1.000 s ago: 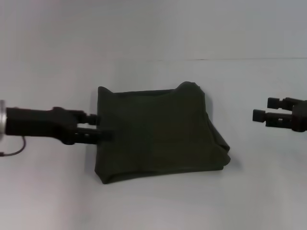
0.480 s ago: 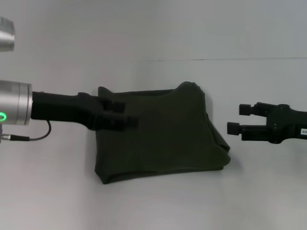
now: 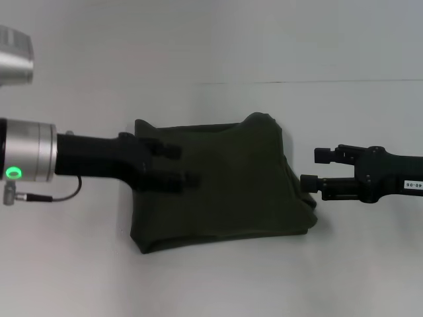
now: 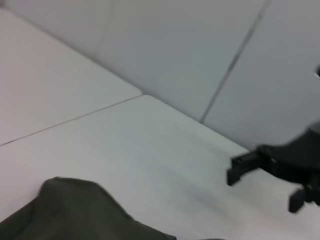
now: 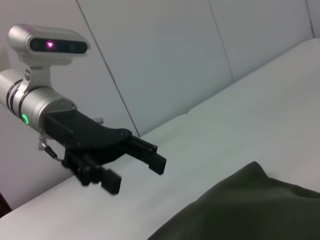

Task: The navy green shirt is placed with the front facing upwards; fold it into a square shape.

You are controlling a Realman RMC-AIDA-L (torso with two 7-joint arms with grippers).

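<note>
White table (image 3: 218, 284); navy green shirt (image 3: 231, 191) folded, soft rumpled rectangle.

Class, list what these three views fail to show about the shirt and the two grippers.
- Navy green shirt: its front stays folded inside in every view.
- Shirt's left edge, head view: covered by the left gripper.
- Right gripper: absent from its own wrist view.
- Both wrist views: the frame edge cuts off most of the shirt.
</note>
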